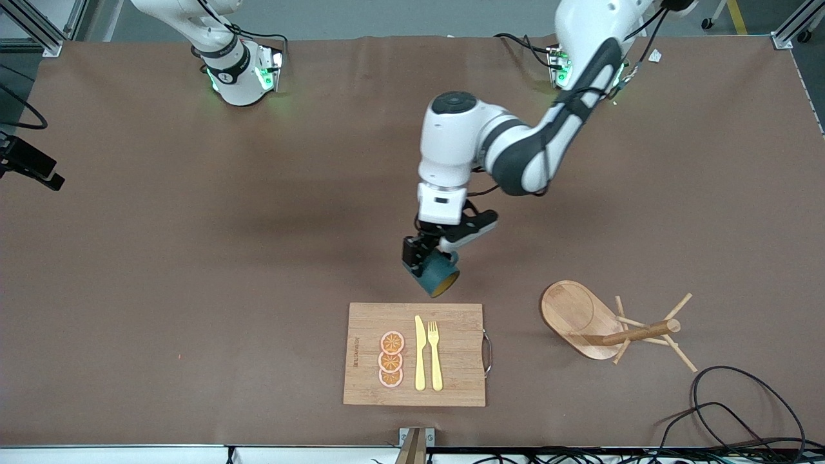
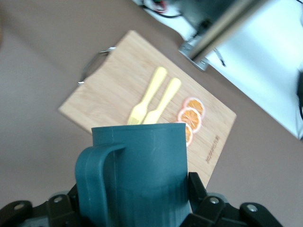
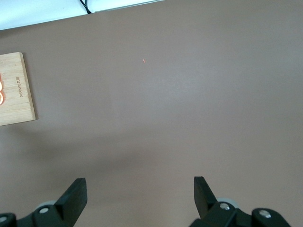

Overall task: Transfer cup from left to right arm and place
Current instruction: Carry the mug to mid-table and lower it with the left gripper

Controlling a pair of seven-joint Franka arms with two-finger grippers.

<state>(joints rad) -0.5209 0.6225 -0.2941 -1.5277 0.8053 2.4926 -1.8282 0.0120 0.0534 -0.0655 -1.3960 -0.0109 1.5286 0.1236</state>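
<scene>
Front view: bamboo cutting board (image 1: 451, 322) bearing orange slices (image 1: 391, 359), yellow knife (image 1: 419, 353) and fork (image 1: 435, 354), wooden mug tree (image 1: 619, 328) beside it, left gripper (image 1: 427, 252) grasping tilted teal cup (image 1: 435, 274) over the table just beside the board's edge, left wrist view: ribbed cup (image 2: 142, 175), loop handle, right wrist view: right gripper (image 3: 139, 194) spread wide, waiting.

Both arms are glossy white with dark grey joint sleeves, thin black cables and green-lit bases (fingers (image 3: 75, 196) matte black, small screws).
</scene>
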